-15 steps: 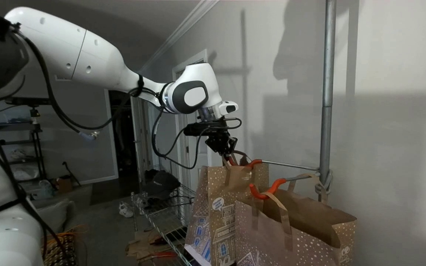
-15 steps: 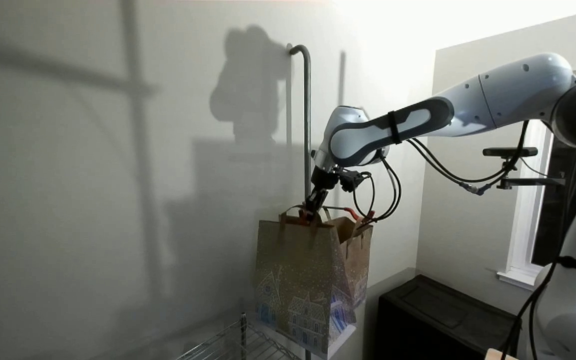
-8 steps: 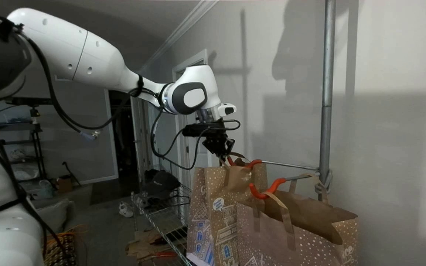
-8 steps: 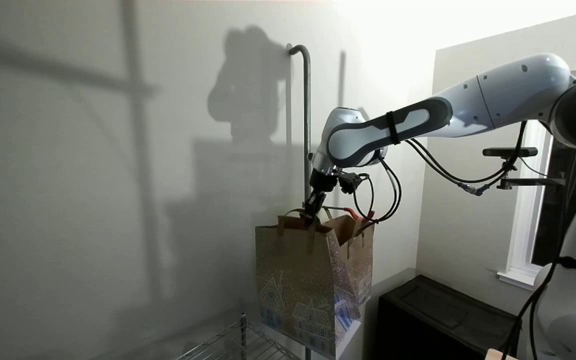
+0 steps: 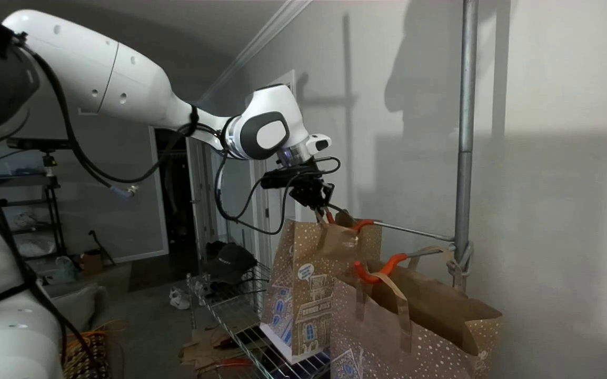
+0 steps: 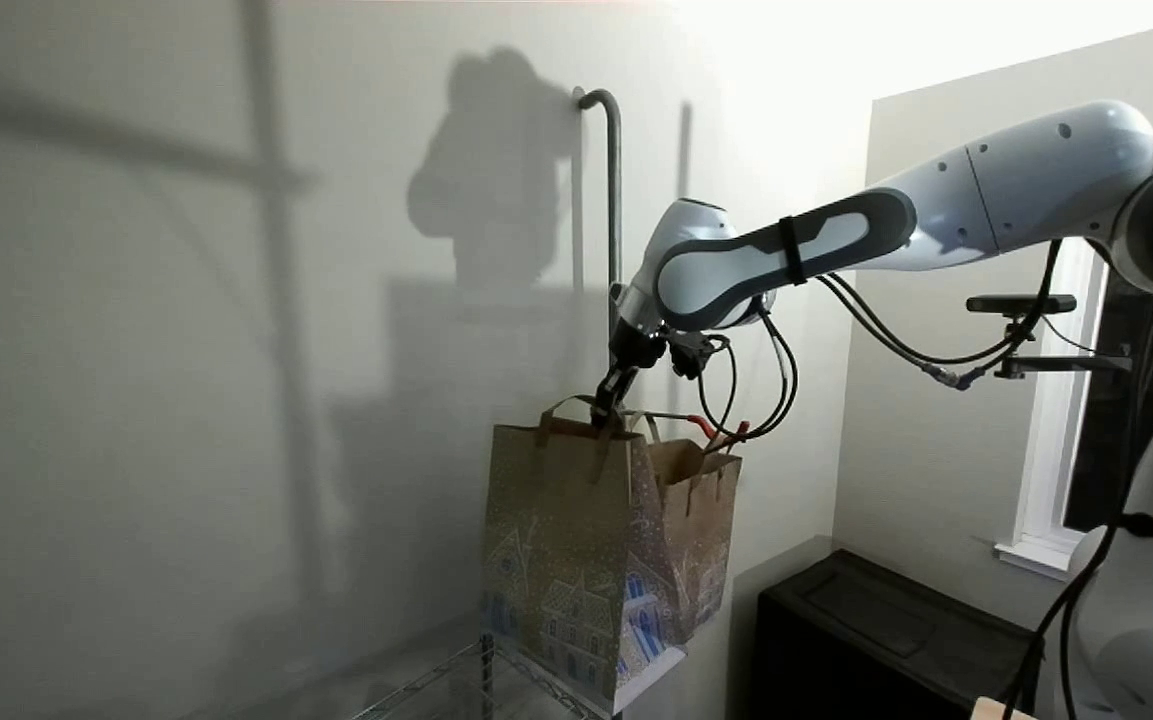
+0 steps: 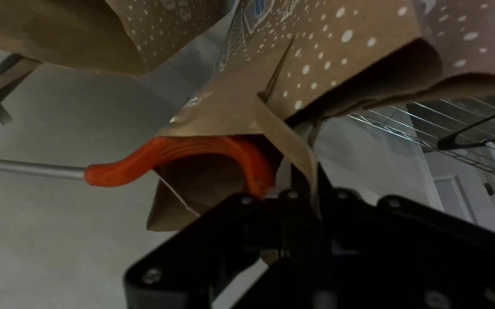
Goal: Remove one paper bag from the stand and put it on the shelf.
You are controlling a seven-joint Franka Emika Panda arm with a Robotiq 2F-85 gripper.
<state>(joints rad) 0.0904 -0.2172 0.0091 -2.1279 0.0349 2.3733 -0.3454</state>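
one open paper bag (image 5: 311, 279) (handle (image 7: 288, 141) in gripper (image 6: 604, 408)) beside another open bag (image 5: 377, 337)

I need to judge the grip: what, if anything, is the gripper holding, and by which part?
The gripper holds a house-printed brown paper bag by a handle, perhaps both.

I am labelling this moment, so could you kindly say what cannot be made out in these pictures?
Inner bottom of the paper bag: hidden by its walls in both exterior views.
Tip of the orange hook: hidden by the jaws, wrist view.
Foot of the stand: cut off by the lower edge in an exterior view.
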